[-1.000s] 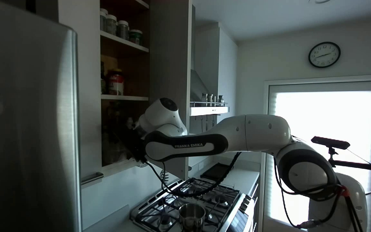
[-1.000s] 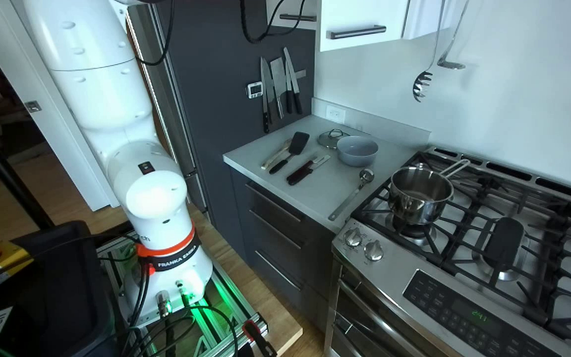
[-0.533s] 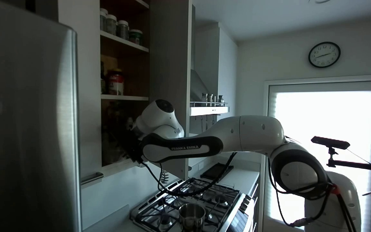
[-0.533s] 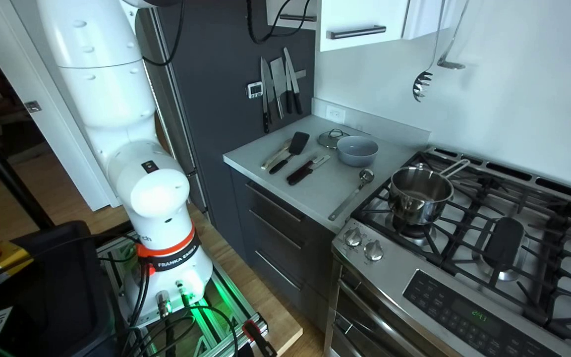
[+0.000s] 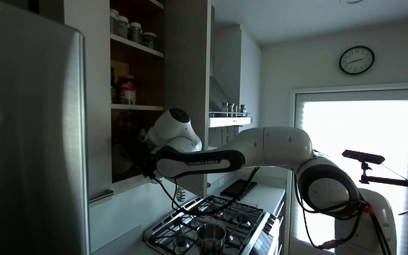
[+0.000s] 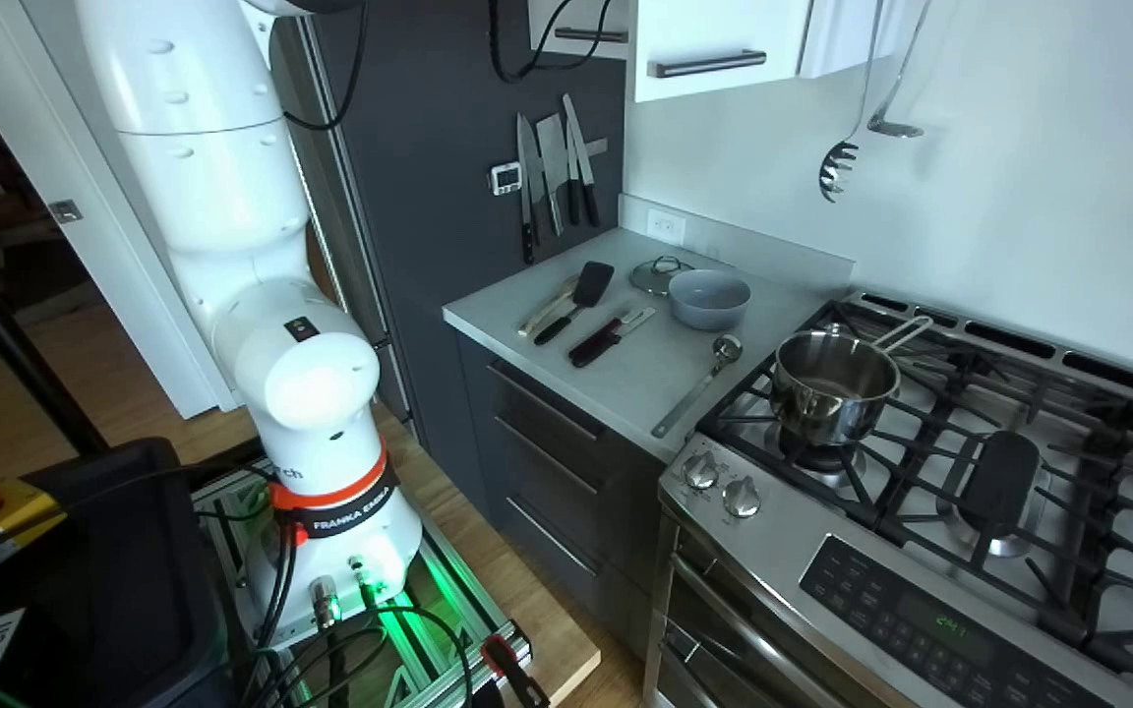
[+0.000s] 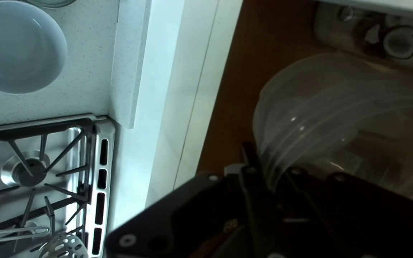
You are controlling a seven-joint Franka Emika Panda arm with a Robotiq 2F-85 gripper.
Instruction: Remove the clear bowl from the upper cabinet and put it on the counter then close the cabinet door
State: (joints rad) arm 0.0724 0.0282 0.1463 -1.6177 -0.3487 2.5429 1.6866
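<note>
The clear bowl (image 7: 314, 114) stands tipped on its side in the upper cabinet (image 5: 136, 107), its ridged rim toward me in the wrist view. My gripper (image 7: 268, 175) is shut on that rim, with the edge pinched between the dark fingers. In an exterior view the gripper (image 5: 135, 152) reaches into the lowest visible shelf space, too dark to make out its fingers or the bowl. The cabinet door (image 5: 186, 53) stands wide open to the right of the shelves. Below lies the counter (image 6: 616, 393), with several things on it.
A grey-blue bowl (image 6: 709, 301), a glass lid (image 6: 650, 280), a ladle (image 6: 694, 393) and knives lie on the counter. Beside it is the stove with a steel pot (image 6: 832, 393). The steel fridge (image 5: 30, 141) borders the cabinet. A carton (image 7: 396, 43) stands behind the clear bowl.
The arm has shifted slightly left in an exterior view, farther into the cabinet, and has nearly stopped over the last half second. My jaws have gone from open to shut.
</note>
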